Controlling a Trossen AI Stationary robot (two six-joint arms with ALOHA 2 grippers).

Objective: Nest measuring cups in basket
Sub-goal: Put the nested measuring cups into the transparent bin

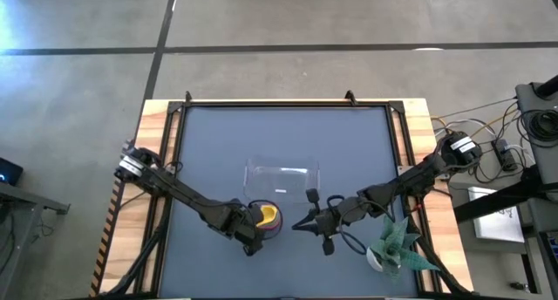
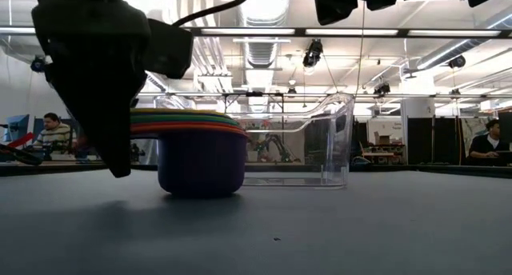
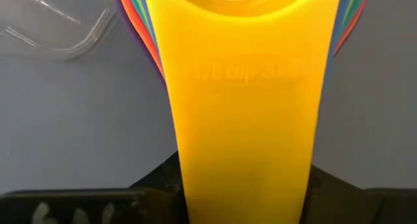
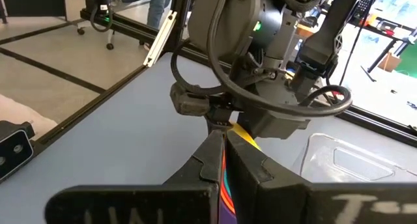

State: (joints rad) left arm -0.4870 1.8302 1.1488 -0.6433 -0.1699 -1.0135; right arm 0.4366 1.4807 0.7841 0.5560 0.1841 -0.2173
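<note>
The measuring cups are nested in one stack, purple at the bottom and yellow on top. The stack stands by the purple cup's base on the grey table, just in front of the basket's near side. The clear basket sits behind it with nothing in it. My left gripper is at the stack's near-left side, shut on the handles. My right gripper is shut and hangs raised just right of the stack, pointing at it and touching nothing. My left gripper holds the stack by its handles, with the yellow handle on top, running back between the two fingers. One finger is on each long edge, and the fingers point down across the handle. They come nearly straight down from above. The purple cup's base stays on the table.
A potted green plant stands near the table's near right corner, beside the right arm. Black frame rails run along the table's edges. Open grey surface lies left of the basket and behind it. People sit at desks in the room beyond.
</note>
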